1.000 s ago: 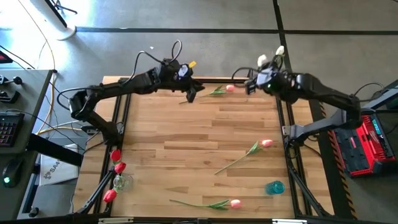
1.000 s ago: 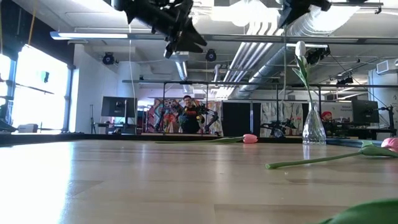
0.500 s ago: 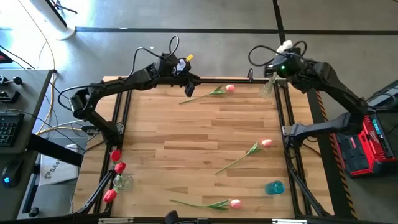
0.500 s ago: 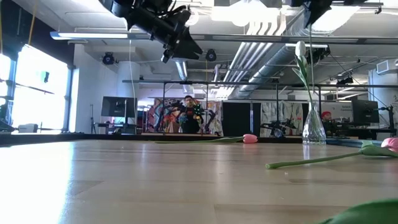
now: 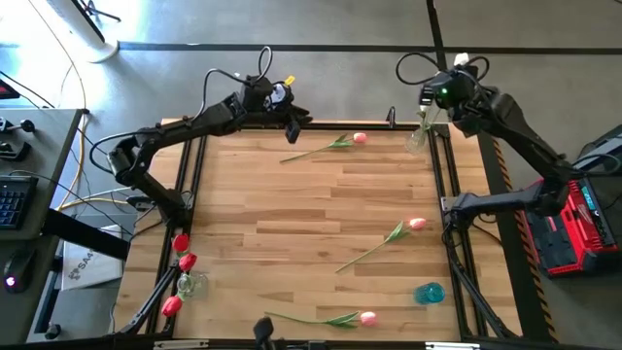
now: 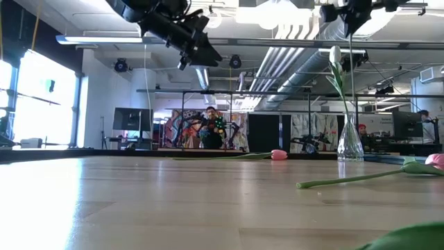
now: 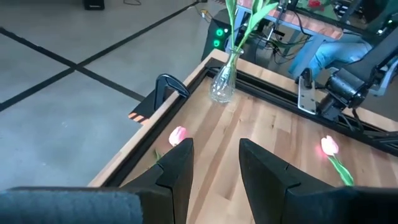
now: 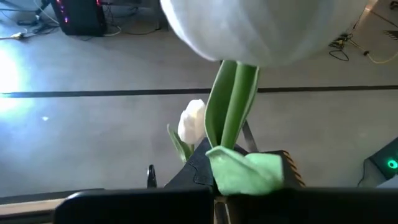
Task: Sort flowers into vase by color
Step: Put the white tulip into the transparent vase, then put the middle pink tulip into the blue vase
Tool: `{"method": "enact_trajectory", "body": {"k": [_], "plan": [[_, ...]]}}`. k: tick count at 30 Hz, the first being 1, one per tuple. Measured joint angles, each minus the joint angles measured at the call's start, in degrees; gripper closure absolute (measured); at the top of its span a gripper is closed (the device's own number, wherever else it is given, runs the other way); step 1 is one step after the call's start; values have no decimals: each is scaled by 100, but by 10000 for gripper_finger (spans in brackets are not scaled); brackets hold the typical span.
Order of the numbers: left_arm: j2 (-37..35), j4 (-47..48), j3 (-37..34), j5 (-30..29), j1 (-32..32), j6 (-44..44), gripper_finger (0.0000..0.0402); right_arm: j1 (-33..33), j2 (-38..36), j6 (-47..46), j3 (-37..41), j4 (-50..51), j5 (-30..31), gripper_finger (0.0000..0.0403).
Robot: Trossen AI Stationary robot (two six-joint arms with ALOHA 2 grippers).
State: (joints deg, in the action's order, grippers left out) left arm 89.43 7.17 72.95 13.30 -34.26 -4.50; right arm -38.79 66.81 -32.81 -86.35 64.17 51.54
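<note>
My right gripper [image 5: 449, 86] had carried its clamped white tulip [image 8: 267, 28] over the clear vase [image 5: 418, 139]; left gripper [image 7: 214, 163] hovered open.

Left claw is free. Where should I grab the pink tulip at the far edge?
Take the pink tulip mid-stem, coming straight down. Its thin stem lies flat, running toward the open left claw; close across it, clear of the leaves and soft bud.

A: Where do the cameras sit?
B: One looks straight down on the whole tabletop [image 5: 311, 194]; one sits level with its surface, facing the room.
A: Any overlap?
B: Both show the clear vase [image 5: 417, 139] far right; the left wrist view too.
</note>
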Motion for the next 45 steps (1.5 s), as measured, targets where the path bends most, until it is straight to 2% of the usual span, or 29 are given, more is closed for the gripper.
{"method": "enact_trajectory", "body": {"k": [7, 13, 17, 21, 26, 33, 37, 41, 45], "plan": [[4, -20, 0, 218, -183, 16, 284, -224, 2, 314, 384, -771, -237, 403], [4, 38, 0, 223, -254, 25, 284, -389, 4, 234, 829, -919, -626, 402], [4, 44, 0, 223, -254, 76, 284, -474, 5, 93, 962, -915, -891, 387], [4, 68, 0, 216, -256, 79, 284, -474, -7, 73, 959, -921, -938, 345], [4, 249, 0, 185, -261, 239, 284, -474, -52, 67, 843, -879, -1056, 262], [4, 643, 0, 151, -264, 268, 284, -474, -50, -167, 487, -828, -850, 160], [4, 838, 0, 147, -243, 317, 284, -423, -56, -171, 156, -776, -1006, 133], [4, 877, 0, 112, -243, 464, 284, -244, -57, -178, -249, -596, -1360, 128], [4, 996, 0, 105, -241, 460, 284, 43, -88, -147, -659, -512, -2052, 128]]}}
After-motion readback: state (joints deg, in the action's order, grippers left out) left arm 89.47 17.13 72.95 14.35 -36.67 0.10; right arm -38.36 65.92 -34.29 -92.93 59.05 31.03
